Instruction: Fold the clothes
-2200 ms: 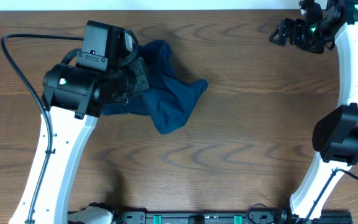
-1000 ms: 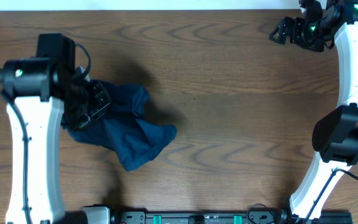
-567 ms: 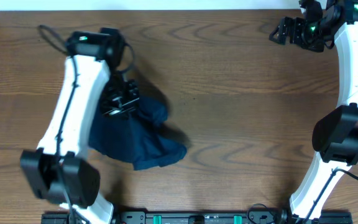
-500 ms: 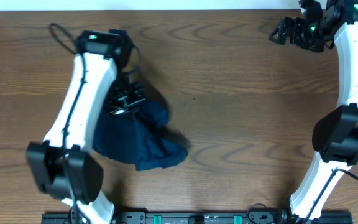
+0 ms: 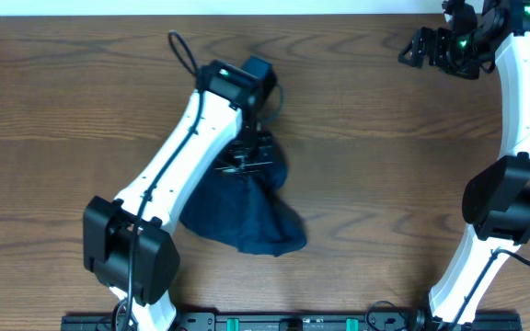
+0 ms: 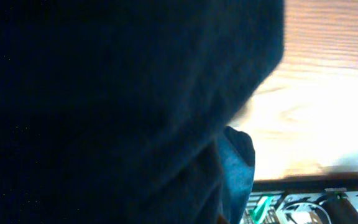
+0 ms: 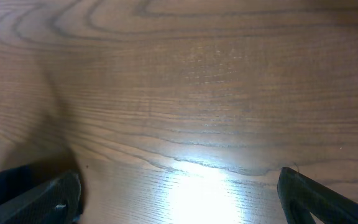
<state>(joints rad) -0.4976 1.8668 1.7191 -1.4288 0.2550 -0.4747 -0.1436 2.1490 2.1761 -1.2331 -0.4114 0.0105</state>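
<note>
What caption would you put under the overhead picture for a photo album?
Left claw grips a bunched navy garment over the wooden table; right claw sits apart at the far corner.

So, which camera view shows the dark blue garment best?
The overhead view: it shows the garment as a bunched heap on the table, at the left gripper. The left wrist view shows only a dark close-up of it, filling most of the frame. The right wrist view shows mostly table, with just a bit of the garment at the lower left corner.

The dark navy clothes (image 5: 247, 216) lie bunched in a crumpled, unfolded heap.
</note>
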